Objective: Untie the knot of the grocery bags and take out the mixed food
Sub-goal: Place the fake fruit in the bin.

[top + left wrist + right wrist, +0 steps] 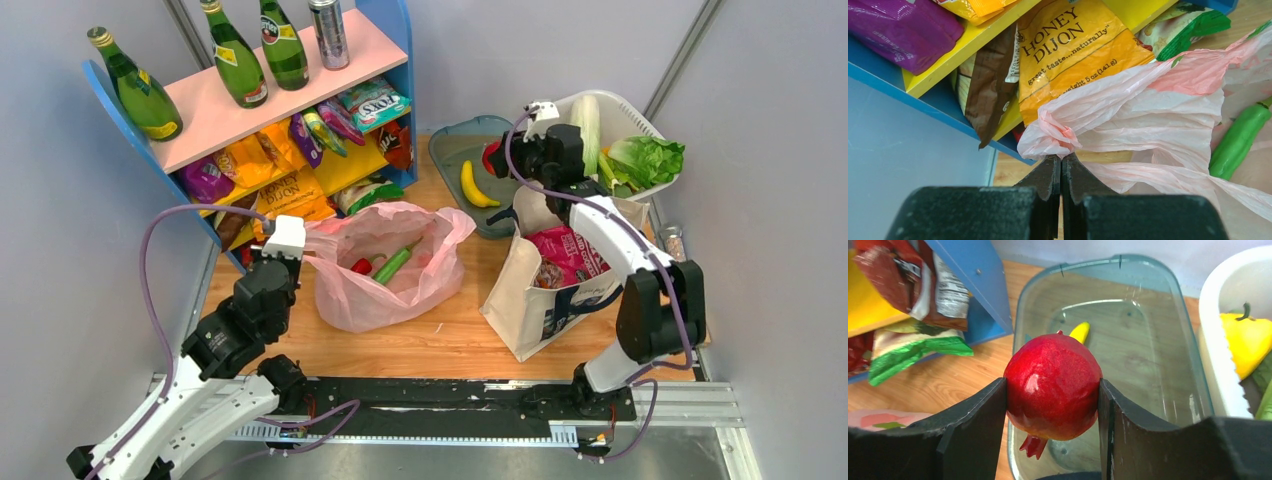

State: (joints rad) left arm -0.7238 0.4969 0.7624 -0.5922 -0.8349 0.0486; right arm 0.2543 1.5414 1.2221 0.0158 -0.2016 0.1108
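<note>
The thin pink plastic bag (350,300) lies mid-table with its mouth gaping; a green chili pepper and a red pepper (362,266) show inside. My left gripper (298,248) is shut on the bag's left edge, and a crumpled twist of handle (1053,135) bunches at its tips (1062,157); I cannot tell if that twist is the knot. The cream tote (530,305) stands to the right with a magenta packet (565,255) in it. My right gripper (1052,390) is shut on a red round fruit (1052,370), held over a grey-green tray (1148,315) where a banana (475,185) lies.
A blue shelf unit (395,40) with green bottles (235,55) and snack packets (1068,55) stands at the back left, close behind the left gripper. A white basket (630,110) with lettuce (650,158) and a long pale cabbage (586,120) sits at the back right.
</note>
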